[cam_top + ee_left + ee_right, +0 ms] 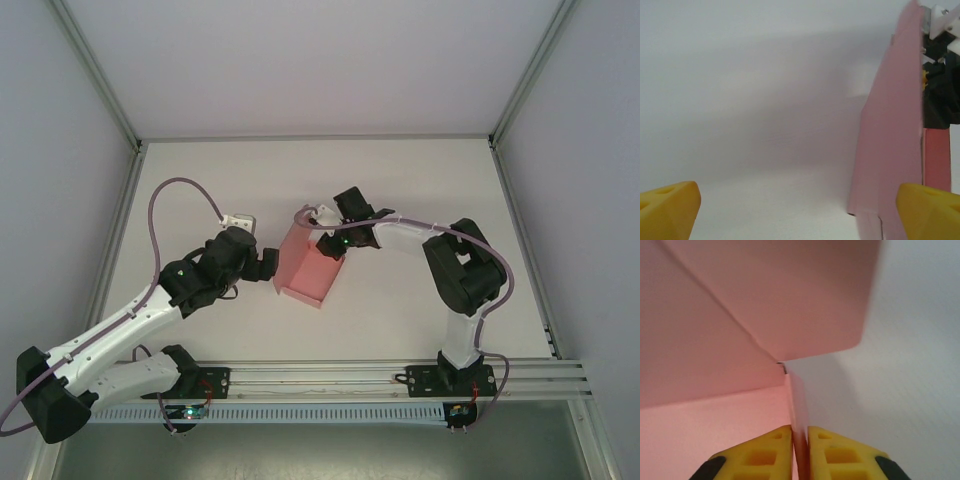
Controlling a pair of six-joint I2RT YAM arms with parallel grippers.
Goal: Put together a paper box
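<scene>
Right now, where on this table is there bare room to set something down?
Bare: the far strip of table between the paper box and the back wall, and the near patch between box and front rail. Crowded: the centre, where the open left gripper flanks the box and the right gripper pinches its wall.

You are looking down on a plain white table [420, 190]; pale walls [300, 60] are rising on three sides, metal frame posts [97, 75] are running up the back corners, and soft, even light is falling throughout.
</scene>
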